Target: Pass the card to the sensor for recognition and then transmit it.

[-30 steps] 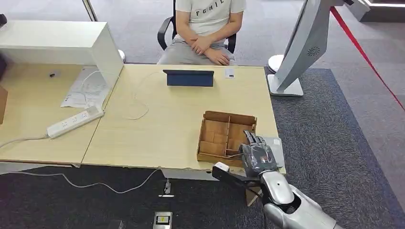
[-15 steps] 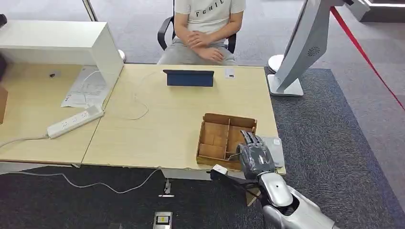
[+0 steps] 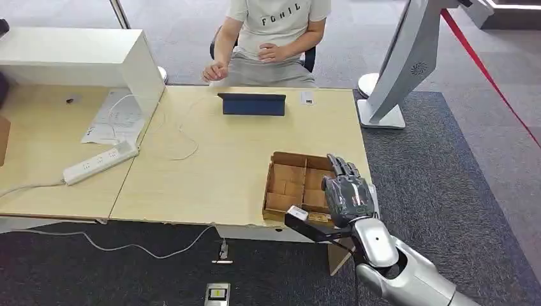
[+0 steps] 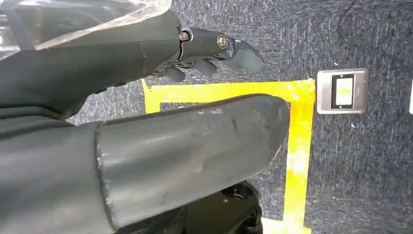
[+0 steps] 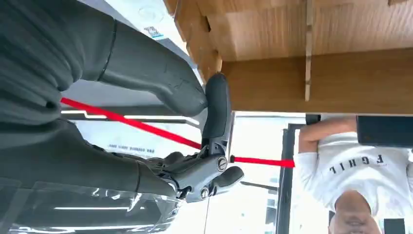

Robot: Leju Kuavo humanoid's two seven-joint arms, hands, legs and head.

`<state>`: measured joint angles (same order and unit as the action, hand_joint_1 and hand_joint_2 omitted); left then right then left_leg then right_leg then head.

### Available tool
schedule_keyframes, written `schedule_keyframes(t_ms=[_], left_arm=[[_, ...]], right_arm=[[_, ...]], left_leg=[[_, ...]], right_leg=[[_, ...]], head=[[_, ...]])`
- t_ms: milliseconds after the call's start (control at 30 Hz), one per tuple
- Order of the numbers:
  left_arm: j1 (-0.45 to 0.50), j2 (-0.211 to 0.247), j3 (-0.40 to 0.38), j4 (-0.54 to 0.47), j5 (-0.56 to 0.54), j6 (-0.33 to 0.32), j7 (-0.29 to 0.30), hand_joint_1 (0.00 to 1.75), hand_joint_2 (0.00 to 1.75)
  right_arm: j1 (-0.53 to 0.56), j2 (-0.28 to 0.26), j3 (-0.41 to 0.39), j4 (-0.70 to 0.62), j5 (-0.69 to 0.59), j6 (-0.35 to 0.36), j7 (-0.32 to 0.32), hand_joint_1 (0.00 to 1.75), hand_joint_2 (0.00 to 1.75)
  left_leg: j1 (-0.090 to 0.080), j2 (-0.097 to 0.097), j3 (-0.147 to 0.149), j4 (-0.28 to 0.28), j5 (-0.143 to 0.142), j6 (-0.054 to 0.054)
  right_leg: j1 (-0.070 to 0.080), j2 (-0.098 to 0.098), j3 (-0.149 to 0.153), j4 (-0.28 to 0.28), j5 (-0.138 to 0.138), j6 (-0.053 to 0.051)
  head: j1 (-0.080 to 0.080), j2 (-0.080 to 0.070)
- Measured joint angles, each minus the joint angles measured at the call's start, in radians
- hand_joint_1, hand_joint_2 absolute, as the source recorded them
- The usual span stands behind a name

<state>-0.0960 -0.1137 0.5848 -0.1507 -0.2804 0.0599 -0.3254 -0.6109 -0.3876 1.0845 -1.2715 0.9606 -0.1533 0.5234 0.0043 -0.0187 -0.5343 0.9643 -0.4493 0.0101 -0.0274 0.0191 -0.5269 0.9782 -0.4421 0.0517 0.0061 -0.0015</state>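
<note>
My right hand (image 3: 348, 192) hovers over the right side of a wooden compartment box (image 3: 290, 185) at the table's near right corner. In the right wrist view its thumb (image 5: 156, 73) and one bent finger (image 5: 217, 105) nearly meet beside the box wall (image 5: 311, 78), and I see nothing between them. A flat grey panel lies next to the box, close to the hand. A dark tablet (image 3: 253, 104) and a small white card (image 3: 307, 97) sit at the far edge. My left hand (image 4: 146, 107) hangs over the floor, holding nothing.
A person (image 3: 277, 32) sits behind the table (image 3: 217, 166), one hand raised near its far edge. A white power strip (image 3: 99, 162), papers and a white cabinet (image 3: 76, 57) stand at the left. A kiosk base (image 3: 381, 118) is at the right.
My right hand has moved up and a little right over the box's right side. The person has unfolded their arms and lifted one hand toward the table edge.
</note>
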Motion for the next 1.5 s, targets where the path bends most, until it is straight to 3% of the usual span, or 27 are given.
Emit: schedule_keyframes(t_ms=[167,200,233,267,633,667,1100,1500], left_arm=[[0.000,-0.010,0.013,0.002,0.000,0.016,0.000,0.00,0.00],[0.000,-0.012,0.013,0.003,0.000,0.018,0.000,0.00,0.00],[0.000,-0.014,0.014,0.003,0.000,0.018,0.000,0.00,0.00],[0.000,-0.015,0.014,0.003,0.000,0.019,0.000,0.00,0.00],[0.000,-0.026,0.031,0.006,-0.019,0.020,-0.003,0.00,0.00],[0.000,-0.026,0.034,0.006,-0.019,0.020,-0.003,0.00,0.00],[-0.001,-0.026,0.063,0.006,-0.024,0.012,-0.002,0.00,0.00],[-0.004,-0.027,0.097,0.010,-0.019,0.036,-0.010,0.00,0.00]], right_arm=[[-0.017,-0.006,-0.002,-0.018,0.000,0.007,0.000,1.75,1.75],[-0.019,-0.007,-0.002,-0.020,0.000,0.007,0.000,0.17,1.75],[-0.021,-0.008,-0.002,-0.023,0.000,0.007,0.000,0.17,1.75],[-0.023,-0.010,-0.002,-0.024,0.000,0.007,0.000,0.00,0.00],[-0.022,-0.029,-0.002,-0.060,-0.055,0.060,0.000,0.00,0.00],[-0.021,-0.030,-0.002,-0.063,-0.056,0.061,0.001,0.00,1.75],[0.003,-0.050,-0.025,-0.132,-0.064,0.047,0.018,0.00,1.75],[0.142,-0.078,-0.085,-0.265,-0.040,0.021,0.028,0.00,1.75]], left_leg=[[0.000,0.000,0.000,0.000,0.000,0.000],[0.000,0.000,0.000,0.000,0.000,0.000],[0.000,0.000,0.000,0.000,0.000,0.000],[0.000,0.000,0.000,0.000,0.000,0.000],[0.000,0.000,0.000,0.000,0.000,0.000],[0.000,0.000,0.000,0.000,0.000,0.000],[0.000,0.000,0.000,0.000,0.000,0.000],[0.000,0.000,0.000,0.000,0.000,0.000]], right_leg=[[0.000,0.000,0.000,0.000,0.000,0.000],[0.000,0.000,0.000,0.000,0.000,0.000],[0.000,0.000,0.000,0.000,0.000,0.000],[0.000,0.000,0.000,0.000,0.000,0.000],[0.000,0.000,0.000,0.000,0.000,0.000],[0.000,0.000,0.000,0.000,0.000,0.000],[0.000,0.000,0.000,0.000,0.000,0.000],[0.000,0.000,0.000,0.000,0.000,0.000]], head=[[0.000,0.000],[0.000,0.000],[0.000,0.000],[0.000,0.000],[0.000,0.000],[0.000,0.000],[0.000,0.000],[0.000,0.000]])
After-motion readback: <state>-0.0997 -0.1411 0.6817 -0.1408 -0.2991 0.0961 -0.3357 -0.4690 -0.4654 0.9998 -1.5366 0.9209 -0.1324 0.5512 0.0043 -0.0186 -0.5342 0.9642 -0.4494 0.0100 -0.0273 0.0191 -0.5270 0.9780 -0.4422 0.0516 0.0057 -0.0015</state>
